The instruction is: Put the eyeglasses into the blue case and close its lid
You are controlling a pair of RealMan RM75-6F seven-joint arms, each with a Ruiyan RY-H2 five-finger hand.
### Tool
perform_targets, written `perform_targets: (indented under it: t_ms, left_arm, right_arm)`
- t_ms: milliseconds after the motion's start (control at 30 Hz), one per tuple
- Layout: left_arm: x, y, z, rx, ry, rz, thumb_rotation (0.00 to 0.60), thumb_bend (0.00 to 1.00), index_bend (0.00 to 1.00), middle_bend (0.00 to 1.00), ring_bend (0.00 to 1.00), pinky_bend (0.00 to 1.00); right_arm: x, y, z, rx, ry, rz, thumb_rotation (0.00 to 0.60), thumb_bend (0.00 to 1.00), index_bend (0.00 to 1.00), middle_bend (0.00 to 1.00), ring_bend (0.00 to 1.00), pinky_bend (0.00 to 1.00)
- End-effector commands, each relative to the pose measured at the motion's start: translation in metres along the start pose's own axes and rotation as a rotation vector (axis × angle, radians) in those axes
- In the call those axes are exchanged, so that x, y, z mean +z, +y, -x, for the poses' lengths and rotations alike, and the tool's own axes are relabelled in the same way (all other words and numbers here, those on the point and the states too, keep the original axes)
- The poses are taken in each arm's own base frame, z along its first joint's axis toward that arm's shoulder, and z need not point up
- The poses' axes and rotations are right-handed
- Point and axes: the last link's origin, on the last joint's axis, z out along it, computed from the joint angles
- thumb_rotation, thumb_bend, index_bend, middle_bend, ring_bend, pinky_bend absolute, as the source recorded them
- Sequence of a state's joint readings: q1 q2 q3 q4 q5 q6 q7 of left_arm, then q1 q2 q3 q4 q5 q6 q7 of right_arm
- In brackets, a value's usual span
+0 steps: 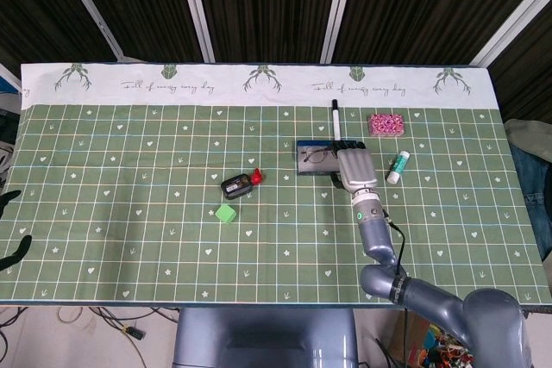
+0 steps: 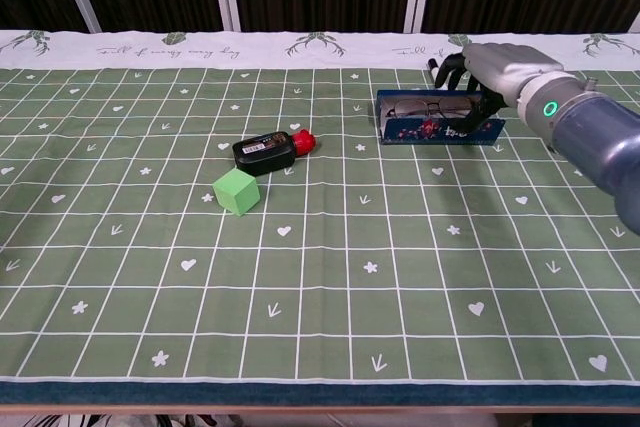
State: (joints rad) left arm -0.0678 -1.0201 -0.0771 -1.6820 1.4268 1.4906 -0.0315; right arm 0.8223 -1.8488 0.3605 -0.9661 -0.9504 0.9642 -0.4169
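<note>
The blue case [image 1: 315, 158] [image 2: 438, 130] lies right of the table's middle, its lid tipped up on edge with the patterned blue outside facing the chest view. The eyeglasses [image 2: 422, 107] [image 1: 316, 155] lie inside, their rims showing just over the raised lid. My right thumb pushes the lid up from its outside, with fingers curled over the case's back edge. Of my left hand [image 1: 12, 249] only dark fingertips show at the table's far left edge, spread apart with nothing between them.
A black marker [image 1: 335, 119] [image 2: 435, 70] lies just behind the case. A pink block [image 1: 385, 124] and a green-and-white tube [image 1: 398, 166] sit to its right. A black bottle with a red cap [image 1: 240, 184] [image 2: 270, 150] and a green cube [image 1: 226, 213] [image 2: 236, 191] lie left of it.
</note>
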Motion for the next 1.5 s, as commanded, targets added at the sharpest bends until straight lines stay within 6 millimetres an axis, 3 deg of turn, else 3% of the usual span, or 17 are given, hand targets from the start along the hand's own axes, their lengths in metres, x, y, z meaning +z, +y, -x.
perform_targets:
  t_ms: [33,400,933,1267,1500]
  left_arm:
    - [0.0,0.0,0.0,-0.001,-0.001,0.0,0.6,0.32,0.16,0.0,0.0,0.0]
    - [0.0,0.0,0.0,-0.005,0.0,0.001,0.6,0.32,0.16,0.0,0.0,0.0]
    - [0.0,0.0,0.0,-0.004,-0.002,0.002,0.6,0.32,0.16,0.0,0.0,0.0]
    - [0.0,0.0,0.0,-0.005,-0.002,0.003,0.6,0.32,0.16,0.0,0.0,0.0]
    - [0.0,0.0,0.0,-0.006,-0.001,0.003,0.6,0.32,0.16,0.0,0.0,0.0]
  right_arm:
    - [0.008,-0.001,0.0,-0.012,-0.002,0.016,0.6,0.42,0.31,0.29,0.31,0.24]
    - [0.003,0.003,0.017,-0.011,-0.053,0.004,0.6,0.4,0.45,0.29,0.31,0.24]
    - [0.001,0.004,0.013,0.018,-0.047,0.0,0.6,0.54,0.56,0.29,0.31,0.24]
    - [-0.001,0.003,0.013,0.006,-0.063,-0.011,0.6,0.53,0.57,0.29,0.31,0.24]
    - [-0.002,0.002,0.014,0.014,-0.073,-0.012,0.6,0.49,0.69,0.29,0.31,0.24]
